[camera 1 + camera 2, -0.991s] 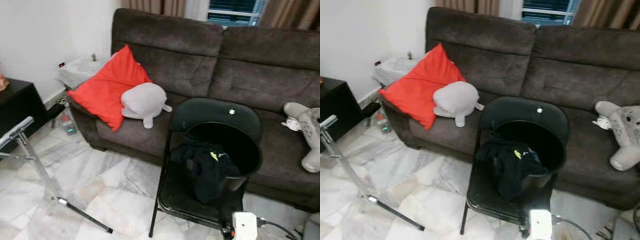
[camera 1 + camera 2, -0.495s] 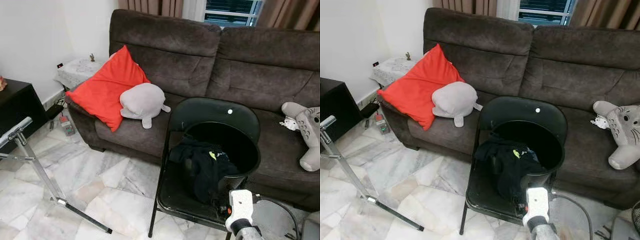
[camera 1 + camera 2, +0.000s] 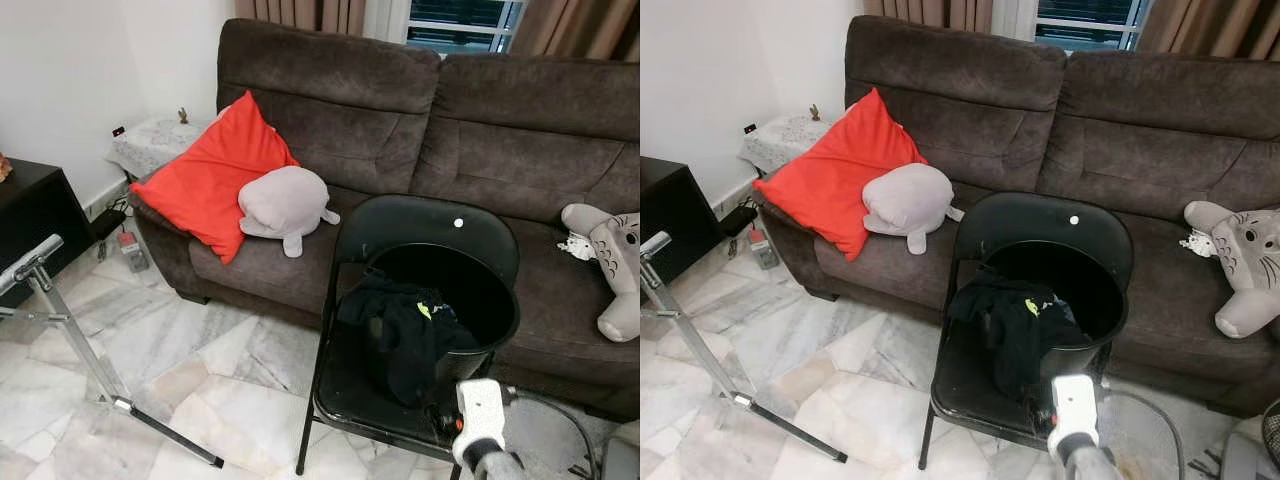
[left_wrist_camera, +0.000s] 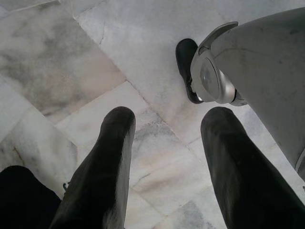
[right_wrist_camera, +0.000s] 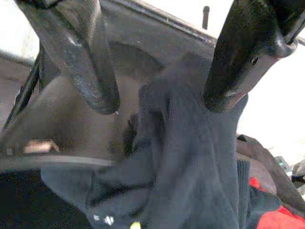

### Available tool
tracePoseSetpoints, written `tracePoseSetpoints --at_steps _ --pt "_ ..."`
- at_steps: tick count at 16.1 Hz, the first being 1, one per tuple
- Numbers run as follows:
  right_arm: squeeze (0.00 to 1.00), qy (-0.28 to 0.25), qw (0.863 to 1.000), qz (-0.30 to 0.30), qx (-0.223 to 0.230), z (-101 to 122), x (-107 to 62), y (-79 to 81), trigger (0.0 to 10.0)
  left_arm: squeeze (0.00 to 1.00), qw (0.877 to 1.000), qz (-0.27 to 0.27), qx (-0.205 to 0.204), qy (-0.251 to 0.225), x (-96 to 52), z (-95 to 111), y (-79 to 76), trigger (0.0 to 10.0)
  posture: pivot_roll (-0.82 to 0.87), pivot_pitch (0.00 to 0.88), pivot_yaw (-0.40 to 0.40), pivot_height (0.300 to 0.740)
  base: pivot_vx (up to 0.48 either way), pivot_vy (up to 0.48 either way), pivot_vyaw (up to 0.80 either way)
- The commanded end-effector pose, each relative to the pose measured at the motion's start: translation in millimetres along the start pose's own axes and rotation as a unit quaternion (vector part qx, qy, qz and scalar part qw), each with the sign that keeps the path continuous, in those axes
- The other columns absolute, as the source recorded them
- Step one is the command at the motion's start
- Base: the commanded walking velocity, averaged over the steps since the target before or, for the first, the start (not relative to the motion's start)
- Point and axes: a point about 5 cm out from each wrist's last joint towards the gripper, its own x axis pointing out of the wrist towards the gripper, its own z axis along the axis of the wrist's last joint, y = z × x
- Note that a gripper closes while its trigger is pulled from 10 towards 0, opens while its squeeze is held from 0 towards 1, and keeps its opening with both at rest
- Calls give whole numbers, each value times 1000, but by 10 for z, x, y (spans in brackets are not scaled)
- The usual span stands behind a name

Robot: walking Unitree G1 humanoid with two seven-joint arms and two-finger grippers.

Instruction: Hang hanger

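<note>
A dark garment (image 3: 408, 332) with a small yellow-green mark hangs over the rim of a black bucket (image 3: 500, 300), which sits on a black folding chair (image 3: 425, 222). My right arm (image 3: 478, 420), with its white wrist, reaches up from below toward the front of the chair seat. In the right wrist view my right gripper (image 5: 162, 102) is open, its fingers (image 5: 86, 62) spread just short of the dark garment (image 5: 190, 157). My left gripper (image 4: 167, 119) hangs open over the marble floor beside my own foot (image 4: 186, 67). I can make out no hanger.
A metal rack (image 3: 40, 262) with a slanted leg stands on the floor at the left. Behind the chair is a brown sofa (image 3: 480, 130) with a red cushion (image 3: 205, 175), a grey plush (image 3: 285, 200) and another plush (image 3: 610, 260) at the right. A black cabinet (image 3: 30, 215) is far left.
My right arm has come up into view from the bottom edge and closer to the chair seat. The camera has shifted slightly; the chair, bucket and garment stay put.
</note>
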Motion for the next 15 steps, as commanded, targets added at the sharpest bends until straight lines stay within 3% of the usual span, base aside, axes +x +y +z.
tracePoseSetpoints --at_steps 1,10,11,13,15 --pt "0 14 1000 3 -7 -7 17 -21 10000 0 1000 2 10 8 -12 -42 33 10000 48 0 -17 740 0 0 0" --pt "0 34 998 46 -23 17 95 33 10000 0 1000 4 6 5 -11 -22 44 10000 64 0 -15 740 0 0 0" --pt "0 35 998 43 -22 20 99 28 1176 0 1000 5 5 4 -10 -17 45 10000 65 0 -14 740 0 0 0" --pt "0 35 998 46 -23 26 106 28 0 0 1000 5 5 4 -10 -12 46 10000 65 0 -13 740 0 0 0" --pt "0 28 999 39 -24 49 115 16 118 0 1000 5 5 3 -9 -7 46 10000 66 0 -14 740 0 0 0"
